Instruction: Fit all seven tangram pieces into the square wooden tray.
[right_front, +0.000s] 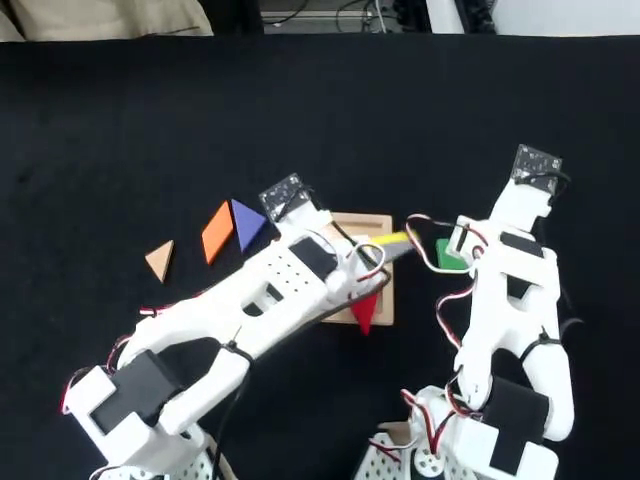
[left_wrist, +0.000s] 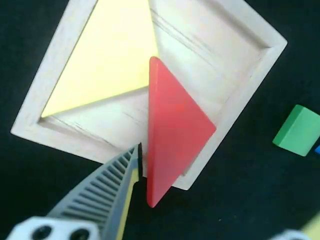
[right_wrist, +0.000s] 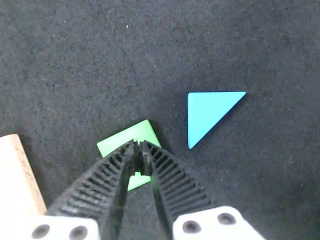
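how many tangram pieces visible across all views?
7. Yellow triangle in the tray; red triangle overlapping its rim; green square and light blue triangle right of the tray; orange parallelogram, dark blue triangle, tan triangle left of it. Full set.

**Yellow's in, red's hung up on the rim**

The square wooden tray (left_wrist: 240, 100) holds the big yellow triangle (left_wrist: 107, 55), lying flat. The red triangle (left_wrist: 172, 130) sits tilted across the rim, one tip poking outside. On the tabletop to one side lie the green square (right_wrist: 142, 131) and light-blue triangle (right_wrist: 207, 112). On the other side are the orange parallelogram (right_front: 217, 231), dark-blue triangle (right_front: 246, 222) and tan triangle (right_front: 160, 259).
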